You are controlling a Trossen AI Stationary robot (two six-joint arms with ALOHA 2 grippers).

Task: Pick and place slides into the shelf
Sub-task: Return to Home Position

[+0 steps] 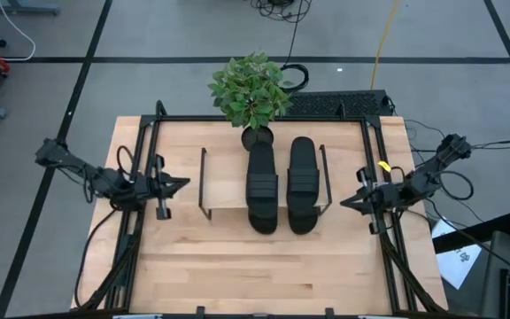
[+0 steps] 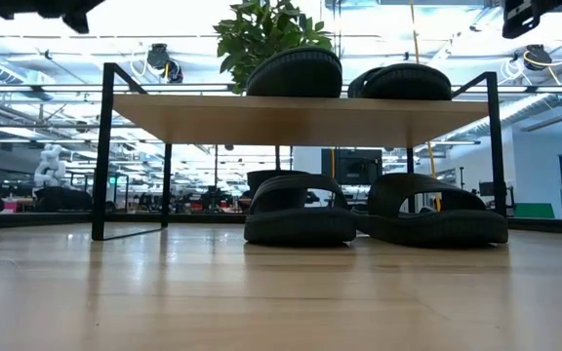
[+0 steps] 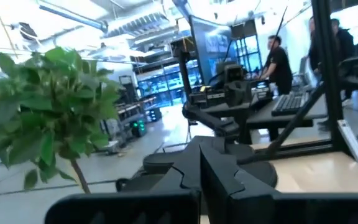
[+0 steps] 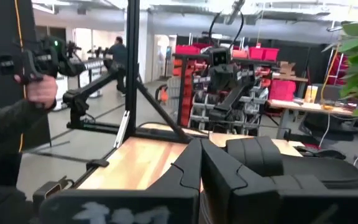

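Left pincer (image 1: 181, 183) at 9 o'clock, right pincer (image 1: 347, 201) at 3, both pressed together; slides (image 1: 262, 186) poke past the 6 o'clock edge of the shelf (image 1: 224, 182), so any low sweep you make there could knock them out.

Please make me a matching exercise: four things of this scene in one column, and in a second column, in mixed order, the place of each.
Things:
1. upper pair of slides
2. lower pair of slides
3. potted plant
4. left gripper

Places:
a. at the far side of the shelf
b. on top of the shelf
c. beside the shelf's left end, shut
d. on the table, under the shelf

Pairs: 1-b; 2-d; 3-a; 4-c
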